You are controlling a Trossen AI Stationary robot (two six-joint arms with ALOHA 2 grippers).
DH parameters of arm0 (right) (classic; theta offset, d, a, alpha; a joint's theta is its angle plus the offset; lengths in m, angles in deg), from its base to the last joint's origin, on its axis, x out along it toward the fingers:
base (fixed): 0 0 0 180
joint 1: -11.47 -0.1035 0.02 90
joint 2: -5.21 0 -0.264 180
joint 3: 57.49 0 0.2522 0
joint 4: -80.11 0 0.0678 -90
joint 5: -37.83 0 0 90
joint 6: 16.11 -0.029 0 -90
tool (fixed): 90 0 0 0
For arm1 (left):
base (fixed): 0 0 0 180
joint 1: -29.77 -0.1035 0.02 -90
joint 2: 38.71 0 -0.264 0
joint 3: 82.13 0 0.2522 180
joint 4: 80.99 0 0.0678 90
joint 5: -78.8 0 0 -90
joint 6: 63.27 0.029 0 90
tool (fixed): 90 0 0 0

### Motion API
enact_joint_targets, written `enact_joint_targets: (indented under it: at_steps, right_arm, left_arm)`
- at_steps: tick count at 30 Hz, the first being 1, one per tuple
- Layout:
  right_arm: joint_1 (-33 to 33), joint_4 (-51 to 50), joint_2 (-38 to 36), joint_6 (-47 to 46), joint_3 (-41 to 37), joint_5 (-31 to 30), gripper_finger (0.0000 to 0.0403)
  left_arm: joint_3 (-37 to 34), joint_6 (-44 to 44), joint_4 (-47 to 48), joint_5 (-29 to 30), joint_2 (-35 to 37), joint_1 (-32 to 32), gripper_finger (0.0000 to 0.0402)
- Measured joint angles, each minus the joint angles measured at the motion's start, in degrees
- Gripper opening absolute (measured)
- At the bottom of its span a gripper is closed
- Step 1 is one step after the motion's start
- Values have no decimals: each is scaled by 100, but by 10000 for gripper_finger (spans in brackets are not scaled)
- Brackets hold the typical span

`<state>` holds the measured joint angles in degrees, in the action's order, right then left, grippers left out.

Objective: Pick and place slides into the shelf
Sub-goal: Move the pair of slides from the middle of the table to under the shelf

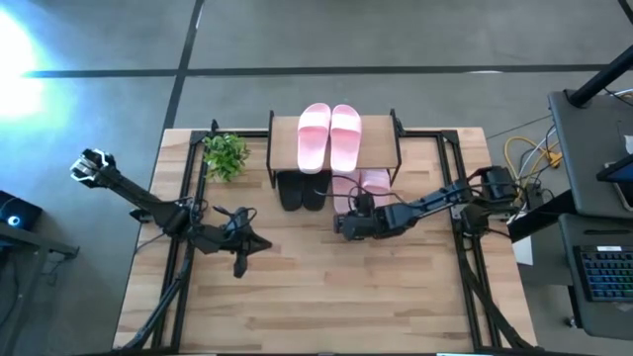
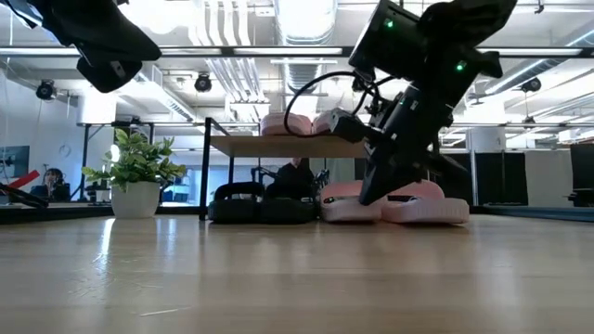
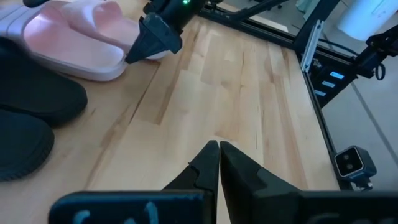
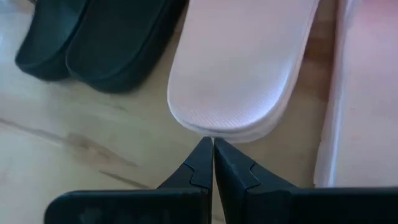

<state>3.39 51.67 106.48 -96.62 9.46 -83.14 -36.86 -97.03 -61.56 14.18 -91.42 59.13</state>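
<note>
I am finding no readable text, label, brand, number or sign anywhere: faint light-blue scrawls are showing on my left wrist's dark mount, below my closed fingers, but they are staying illegible.

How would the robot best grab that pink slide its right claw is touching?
Probably by the rounded heel edge of the pink slide, coming in from the open table side. That thin end faces the shut right gripper; the shelf covers its far end.

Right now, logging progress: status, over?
Right gripper shut at lower pink slide's heel. Left gripper shut, idle mid-table. Shelf top: pink pair. Nothing blocking.
</note>
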Motion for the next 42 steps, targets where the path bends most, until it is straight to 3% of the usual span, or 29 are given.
enact_joint_targets:
  at_steps: [4, 10, 13, 18, 22, 29, 36, 42]
  right_arm:
    - [24, 18, -4, 85, 2, -79, 8]
    - [-178, 75, -262, 683, 4, 1470, 8]
    - [-553, -133, -497, 376, 7, 1636, 8]
    - [-1185, -1676, -784, -1004, 15, 1008, 8]
    - [-1434, -2806, -804, -1766, -20, 896, 8]
    - [-1098, -2009, -766, -1099, -272, 1136, 8]
    - [-676, -2107, -699, -1248, -634, 119, 8]
    - [-137, -1701, -699, -396, -647, -49, 8]
  left_arm:
    - [0, 4, -2, 80, -17, -2, 0]
    - [0, 7, 0, 109, -112, -2, 0]
    - [0, 6, -2, 110, -155, -2, 0]
    - [0, 2, -13, 109, -177, -2, 0]
    - [0, 5, -40, 108, -186, -2, 0]
    - [0, 7, -24, 108, -190, -2, 0]
    - [0, -2, -28, 105, -190, -2, 0]
    - [0, -7, -26, 105, -192, -2, 0]
